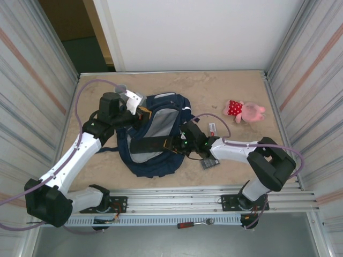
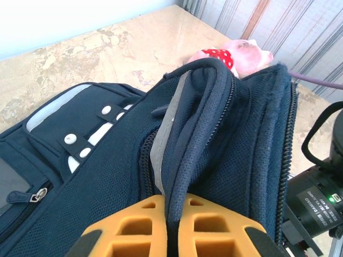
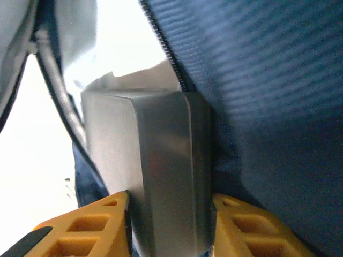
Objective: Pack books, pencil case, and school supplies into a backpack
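Left hand [image 2: 171,217] pinching one backpack [image 2: 102,176], right hand [image 3: 170,217] pinching one grey block [image 3: 153,144]

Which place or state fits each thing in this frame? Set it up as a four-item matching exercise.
Things:
1. left gripper
2. right gripper
3. plush toy
4. grey cup

Places or states:
A. lying on the table, right of the backpack and apart from it
B. shut on the backpack's rim
C. far left of the table, beyond the left arm
D. fingers on either side of a grey block

Pairs: 1-B, 2-D, 3-A, 4-C
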